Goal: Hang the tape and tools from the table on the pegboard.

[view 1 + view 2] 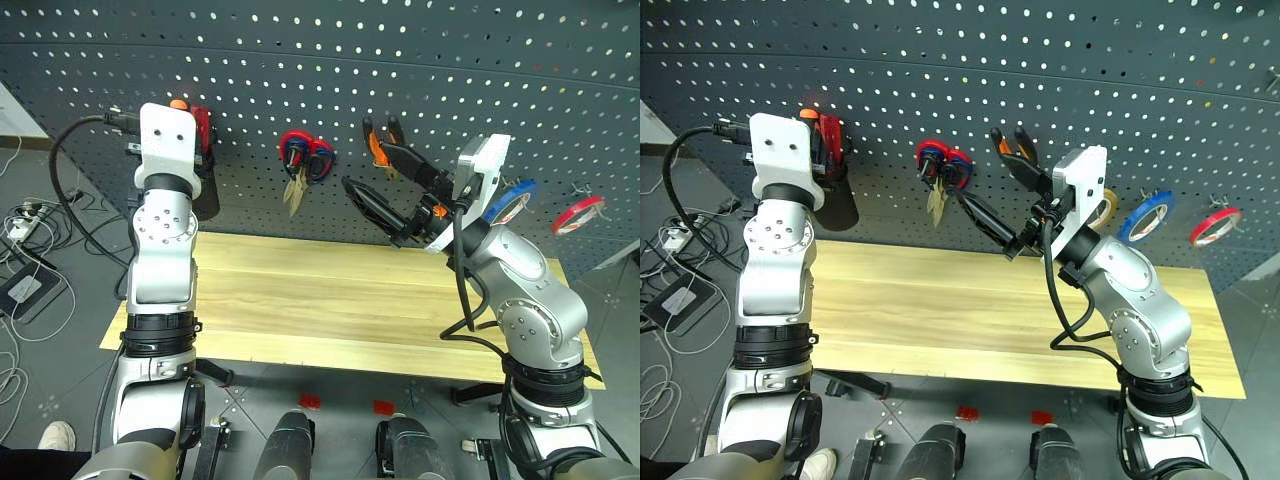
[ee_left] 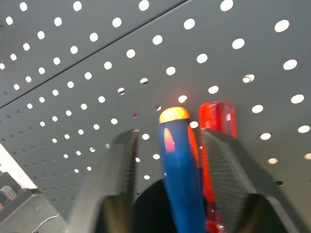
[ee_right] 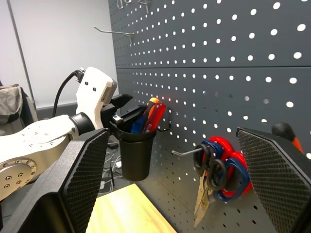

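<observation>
Left hand (image 2: 167,194) astride blue-handled screwdriver (image 2: 181,174)

Two black ribbed fingers (image 2: 228,174) of the left gripper (image 2: 177,170) stand apart on either side of a slim blue-handled screwdriver (image 2: 181,179) with an orange cap at its end. Neither finger visibly presses on the blue handle; there is a gap on each side. Just beside it stands a translucent red screwdriver handle (image 2: 217,121), partly hidden by one finger. Both handles rise out of a round black cup (image 2: 150,208). Behind them is the dark grey perforated pegboard (image 2: 146,58), crossed by a seam.
</observation>
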Robot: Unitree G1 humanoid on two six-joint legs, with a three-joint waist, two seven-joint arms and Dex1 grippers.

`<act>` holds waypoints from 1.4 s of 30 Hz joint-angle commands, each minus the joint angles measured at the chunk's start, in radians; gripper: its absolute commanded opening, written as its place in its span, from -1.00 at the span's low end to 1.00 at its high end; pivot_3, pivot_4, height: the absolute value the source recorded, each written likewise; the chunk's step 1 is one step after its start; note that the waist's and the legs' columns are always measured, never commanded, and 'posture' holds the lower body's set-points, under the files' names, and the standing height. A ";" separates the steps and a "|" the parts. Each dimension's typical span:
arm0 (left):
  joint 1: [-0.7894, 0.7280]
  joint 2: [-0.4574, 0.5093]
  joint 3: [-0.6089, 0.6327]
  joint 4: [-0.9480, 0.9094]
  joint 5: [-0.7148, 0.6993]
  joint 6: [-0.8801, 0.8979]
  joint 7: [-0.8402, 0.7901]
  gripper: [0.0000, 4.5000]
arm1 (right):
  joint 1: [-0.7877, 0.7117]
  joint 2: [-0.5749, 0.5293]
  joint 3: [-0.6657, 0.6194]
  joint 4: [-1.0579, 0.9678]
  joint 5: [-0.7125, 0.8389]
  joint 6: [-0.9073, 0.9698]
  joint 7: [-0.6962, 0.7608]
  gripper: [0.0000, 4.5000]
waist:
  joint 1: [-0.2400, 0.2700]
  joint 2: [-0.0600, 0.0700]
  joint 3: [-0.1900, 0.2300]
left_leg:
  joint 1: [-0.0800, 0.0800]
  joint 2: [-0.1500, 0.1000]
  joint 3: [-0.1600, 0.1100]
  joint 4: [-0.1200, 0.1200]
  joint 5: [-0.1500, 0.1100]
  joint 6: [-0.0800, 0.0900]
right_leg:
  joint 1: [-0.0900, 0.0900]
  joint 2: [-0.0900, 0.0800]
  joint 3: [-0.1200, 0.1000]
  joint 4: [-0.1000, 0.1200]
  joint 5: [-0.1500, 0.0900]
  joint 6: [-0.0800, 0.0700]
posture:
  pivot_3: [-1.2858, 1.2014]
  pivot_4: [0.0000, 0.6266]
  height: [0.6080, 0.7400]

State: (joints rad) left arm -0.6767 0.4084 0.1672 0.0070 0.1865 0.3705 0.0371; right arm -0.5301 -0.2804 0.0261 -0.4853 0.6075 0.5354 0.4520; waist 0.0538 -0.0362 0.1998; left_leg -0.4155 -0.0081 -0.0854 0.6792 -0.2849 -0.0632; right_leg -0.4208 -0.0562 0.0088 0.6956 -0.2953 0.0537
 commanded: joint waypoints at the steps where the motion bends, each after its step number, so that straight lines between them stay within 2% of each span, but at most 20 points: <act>1: -0.013 0.004 0.019 -0.048 0.000 -0.002 0.017 0.62 | -0.004 -0.009 0.000 -0.025 -0.005 -0.009 0.005 1.00 | 0.000 0.000 0.000 | 0.000 0.000 0.000 0.000 0.000 0.000 | 0.000 0.000 0.000 0.000 0.000 0.000 | 0.17 -0.40 1.00; 3: -0.009 0.002 0.020 -0.055 -0.003 0.005 0.016 0.91 | -0.001 -0.011 0.001 -0.027 -0.005 -0.008 0.007 1.00 | -0.001 0.000 0.000 | 0.000 0.000 0.000 0.000 0.000 0.000 | 0.000 0.000 0.000 0.000 0.000 0.000 | 0.17 -0.40 1.00; 4: -0.006 0.000 0.021 -0.061 -0.008 0.012 0.013 0.98 | 0.002 -0.015 0.002 -0.030 -0.007 -0.008 0.008 1.00 | -0.001 0.000 0.000 | 0.000 0.000 0.000 0.000 0.000 0.000 | 0.000 0.000 0.000 0.000 0.000 0.000 | 0.17 -0.40 1.00; 13: 0.045 -0.044 -0.027 -0.264 -0.135 0.068 -0.128 0.98 | 0.034 -0.060 -0.011 -0.044 -0.038 -0.009 0.004 1.00 | -0.002 0.000 0.000 | 0.000 0.000 0.000 0.000 0.000 0.000 | 0.000 0.000 0.001 0.000 0.000 0.000 | 0.17 -0.41 1.00; 19: 0.169 -0.096 -0.117 -0.468 -0.178 0.191 -0.188 0.98 | 0.116 -0.098 -0.016 -0.052 -0.160 -0.006 -0.094 1.00 | 0.001 0.000 0.000 | 0.000 0.000 0.001 0.000 0.000 0.000 | 0.000 0.000 0.002 0.000 0.000 0.000 | 0.18 -0.44 1.00; 23: 0.279 -0.125 -0.171 -0.524 -0.173 0.227 -0.189 0.98 | 0.194 -0.089 0.000 -0.046 -0.248 0.011 -0.176 1.00 | 0.000 0.000 0.000 | 0.001 0.001 0.003 0.000 0.000 0.000 | 0.000 0.000 0.004 0.000 0.000 0.000 | 0.18 -0.46 1.00; 27: 0.421 -0.183 -0.206 -0.475 -0.183 0.247 -0.171 0.98 | 0.304 -0.065 0.022 -0.025 -0.357 0.030 -0.274 1.00 | 0.002 0.000 -0.002 | 0.002 0.000 0.004 0.000 0.000 0.001 | 0.000 0.000 0.006 -0.001 0.000 0.000 | 0.17 -0.49 1.00; 30: 0.481 -0.222 -0.187 -0.397 -0.205 0.235 -0.170 0.98 | 0.373 -0.052 0.035 0.013 -0.423 0.041 -0.320 1.00 | 0.003 0.001 -0.005 | 0.003 0.000 0.005 0.000 -0.001 0.001 | 0.000 0.000 0.006 -0.002 0.000 0.000 | 0.15 -0.54 1.00; 36: 0.528 -0.224 -0.170 -0.225 -0.209 0.119 -0.188 0.98 | 0.471 0.007 -0.010 0.109 -0.481 0.011 -0.391 1.00 | 0.002 0.006 -0.022 | 0.004 0.000 0.006 -0.001 -0.001 0.001 | 0.001 0.000 0.007 -0.003 0.000 0.000 | 0.14 -0.59 1.00; 42: 0.562 -0.241 -0.163 -0.166 -0.249 0.104 -0.220 0.98 | 0.529 0.051 -0.055 0.139 -0.488 0.002 -0.412 1.00 | 0.001 0.011 -0.045 | 0.005 0.000 0.006 -0.002 -0.001 0.002 | 0.003 0.000 0.007 -0.006 0.000 0.000 | 0.13 -0.61 1.00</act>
State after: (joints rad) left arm -0.1125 0.1708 -0.0023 -0.1449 -0.0473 0.4899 -0.1705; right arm -0.0057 -0.2320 -0.0011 -0.3324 0.1303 0.5584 0.0518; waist 0.0548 -0.0250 0.1550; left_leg -0.4086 -0.0078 -0.0790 0.6769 -0.2862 -0.0610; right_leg -0.4157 -0.0560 0.0161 0.6890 -0.2954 0.0536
